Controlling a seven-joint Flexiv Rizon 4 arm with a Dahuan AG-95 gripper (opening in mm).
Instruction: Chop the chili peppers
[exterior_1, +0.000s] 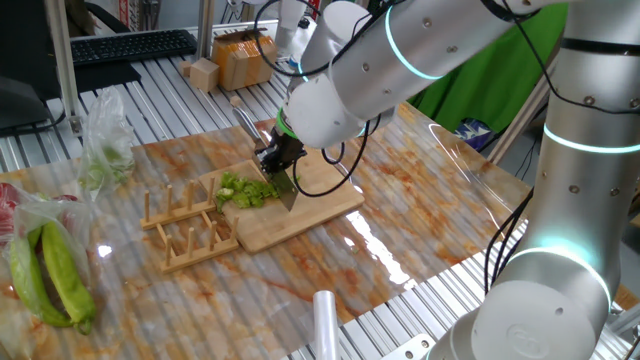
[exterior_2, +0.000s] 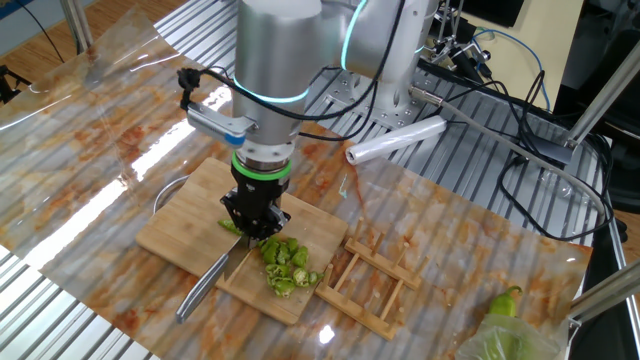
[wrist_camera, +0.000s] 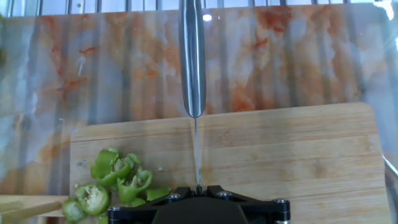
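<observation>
Bright-green chili pepper slices (exterior_1: 244, 192) lie in a small heap on the left part of the bamboo cutting board (exterior_1: 318, 205). My gripper (exterior_1: 276, 160) stands over the board right beside the heap, shut on the blade of a steel knife (exterior_1: 288, 188). The knife's edge rests down on the wood and its handle (exterior_1: 246, 122) points away. In the other fixed view the slices (exterior_2: 285, 264) sit just right of the gripper (exterior_2: 255, 222), and a short uncut green piece (exterior_2: 229, 227) shows at its left. The hand view shows the handle (wrist_camera: 191, 56) ahead and the slices (wrist_camera: 115, 179) at lower left.
A wooden dish rack (exterior_1: 190, 228) sits against the board's left end. A bag with bigger yellow-green peppers (exterior_1: 50, 275) lies at the near left, and another plastic bag (exterior_1: 105, 150) behind it. A plastic-wrap roll (exterior_1: 325, 320) lies at the front edge. A cardboard box (exterior_1: 240, 60) stands behind.
</observation>
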